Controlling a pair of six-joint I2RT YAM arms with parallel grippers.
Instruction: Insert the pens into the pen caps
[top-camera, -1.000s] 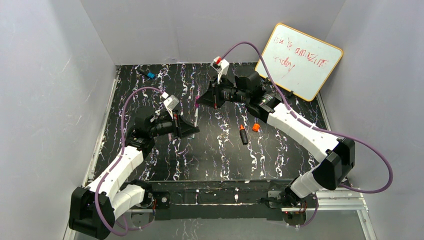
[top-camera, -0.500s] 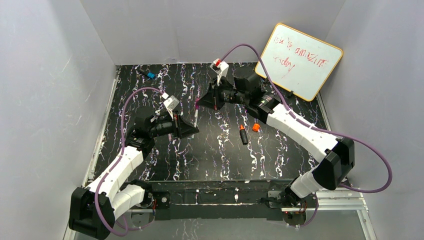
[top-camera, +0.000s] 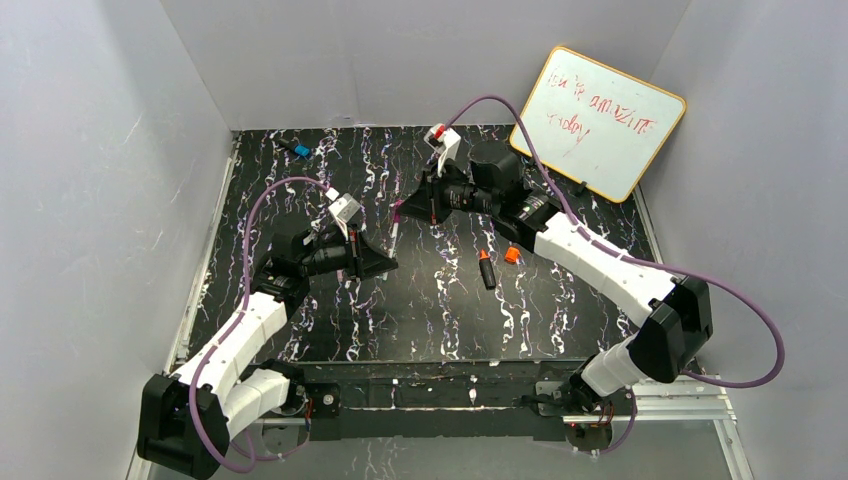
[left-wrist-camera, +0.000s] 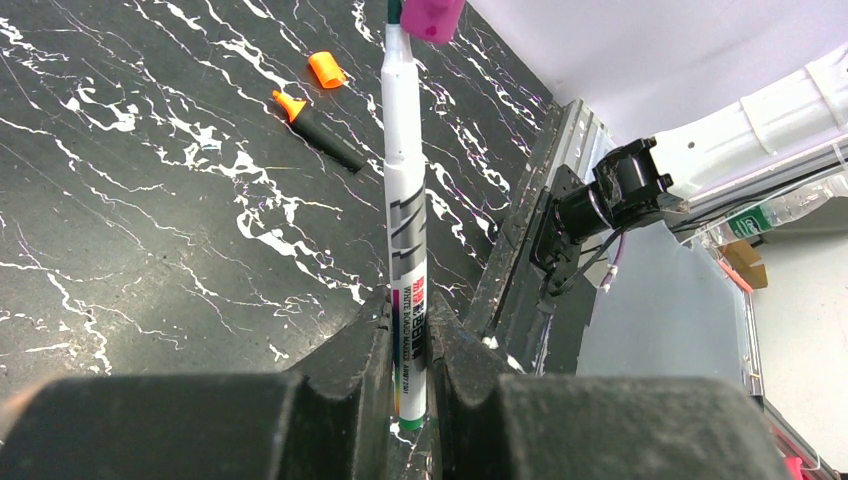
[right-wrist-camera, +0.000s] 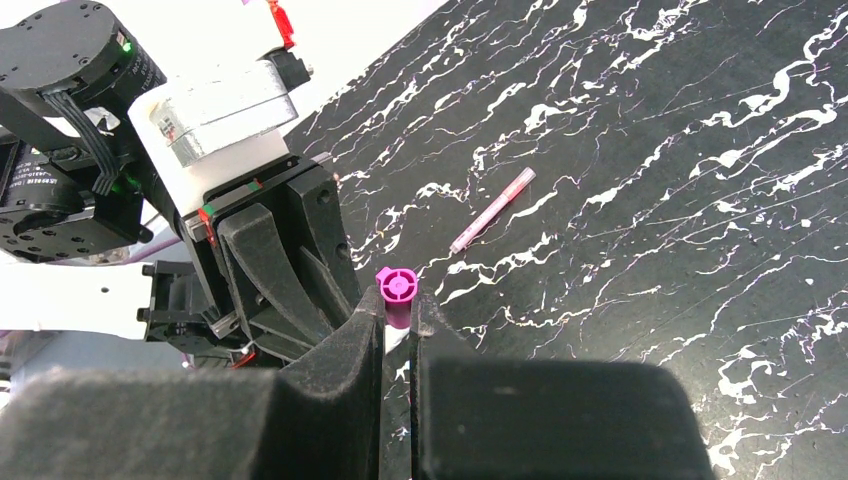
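I read the white pen (left-wrist-camera: 405, 200) as a slim, smooth cylinder with grey printed bands and a dark tip. The matte black fingers of the left gripper (left-wrist-camera: 410, 335) are clamped on its rear end. The right gripper (right-wrist-camera: 398, 325) pinches the magenta cap (right-wrist-camera: 396, 288), a stubby moulded plastic piece. Cap and pen tip meet in the air above the table (top-camera: 450, 310), a black slab with white and purple veins. I cannot tell whether the tip is inside the cap.

Count: four pens and three caps, counting a black marker with a blue cap at the back left.
- One pink-purple pen (right-wrist-camera: 492, 210), thin and translucent, lies flat on the table.
- One short black marker (left-wrist-camera: 320, 130) with an orange end lies just beside one orange cap (left-wrist-camera: 325, 70).

One orange-framed whiteboard (top-camera: 600, 120) leans at the far right.
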